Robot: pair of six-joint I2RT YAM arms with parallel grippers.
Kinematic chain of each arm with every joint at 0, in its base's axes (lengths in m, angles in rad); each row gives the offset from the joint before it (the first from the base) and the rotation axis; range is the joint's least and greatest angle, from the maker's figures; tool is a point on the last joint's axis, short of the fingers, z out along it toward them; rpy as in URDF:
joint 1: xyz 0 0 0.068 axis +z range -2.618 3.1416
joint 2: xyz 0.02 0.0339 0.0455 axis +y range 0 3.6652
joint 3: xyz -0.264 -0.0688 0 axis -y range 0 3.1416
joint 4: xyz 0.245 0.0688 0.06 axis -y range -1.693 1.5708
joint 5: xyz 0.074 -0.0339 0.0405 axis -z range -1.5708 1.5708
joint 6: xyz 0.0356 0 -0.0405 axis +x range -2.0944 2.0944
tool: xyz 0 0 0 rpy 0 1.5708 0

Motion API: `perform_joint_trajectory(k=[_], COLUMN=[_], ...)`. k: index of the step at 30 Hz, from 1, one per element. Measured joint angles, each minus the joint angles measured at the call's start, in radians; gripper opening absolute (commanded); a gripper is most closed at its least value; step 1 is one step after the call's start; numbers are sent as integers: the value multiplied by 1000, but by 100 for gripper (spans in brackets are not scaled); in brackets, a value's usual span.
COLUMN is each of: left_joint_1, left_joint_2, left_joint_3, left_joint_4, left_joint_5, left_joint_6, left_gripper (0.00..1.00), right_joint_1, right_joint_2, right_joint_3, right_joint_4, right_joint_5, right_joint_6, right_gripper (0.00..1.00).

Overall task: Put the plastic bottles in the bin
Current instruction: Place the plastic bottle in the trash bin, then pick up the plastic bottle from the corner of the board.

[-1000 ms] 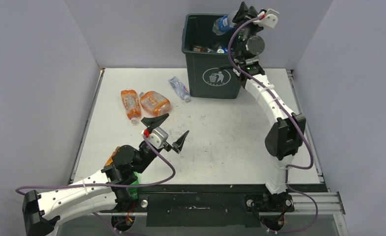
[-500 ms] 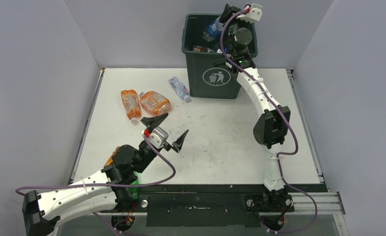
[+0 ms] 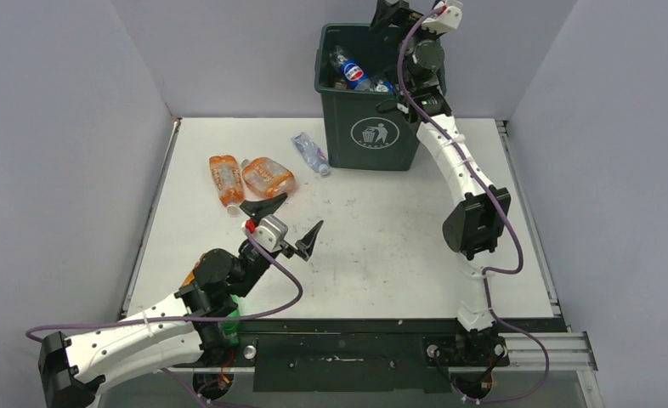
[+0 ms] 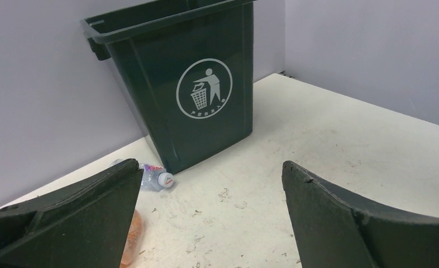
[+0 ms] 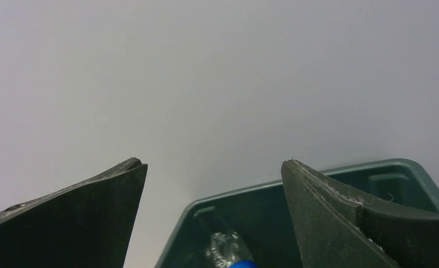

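Off-white tabletop (image 3: pixel 382 255), scuffed all over with dark scratches and smudges. It's boxed in on three sides by plain pale lilac-grey walls (image 3: pixel 59 127), and a black rail (image 3: pixel 348 348) runs along the near edge where the arms bolt on.

The bin (image 3: pixel 373 136) is dark green and stands upright at 12 o'clock on the table, right by the back wall, white litter logo facing me. There's a pile of bottles inside, with a blue-labelled bottle (image 3: pixel 352 70) lying on top toward the bin's 10 o'clock corner.

My right gripper (image 5: pixel 214 164) hangs above the bin's 1 o'clock corner, jaws spread wide with nothing between them. Its wrist cam mostly shows bare wall plus the bin rim below.

My left gripper (image 3: pixel 290 219) hovers over the table around 8 o'clock, also spread wide and holding nothing, aimed at the bin.

On the table:
- Two orange bottles (image 3: pixel 246 178) lie side by side at about 10 o'clock.
- A clear bottle (image 3: pixel 310 153) sits just beside the bin's left front corner.
- A green bottle (image 3: pixel 230 319) pokes out under the left arm at 7 o'clock, mostly hidden.
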Motion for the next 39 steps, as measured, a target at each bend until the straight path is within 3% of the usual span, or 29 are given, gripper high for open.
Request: perform_joint_trajectory(k=[5, 14, 19, 24, 28, 34, 39], left_joint_1=[40, 89, 100, 142, 302, 593, 682], left_joint_2=[1, 8, 8, 10, -28, -111, -72], left_joint_3=[2, 5, 8, 114, 211, 228, 227], left_joint_4=[-13, -25, -30, -192, -414, -750, -870], left_joint_5=[-64, -252, -364, -478, -496, -439, -381], left_joint_6=[-58, -79, -79, -159, -354, -643, -771], left_gripper=[96, 96, 96, 96, 96, 96, 96], right_joint_1=[31, 380, 402, 402, 412, 559, 699], right_joint_2=[-188, -805, -949, -948, -881, -569, -291], right_joint_3=[-210, -1047, -1380, -1568, -1609, -1538, -1349], right_joint_4=[21, 225, 250, 134, 122, 139, 120], right_joint_5=[-79, -181, -178, -205, -314, -458, -578], right_joint_6=[30, -58, 18, 90, 141, 214, 303], right_gripper=[96, 96, 97, 97, 98, 98, 99])
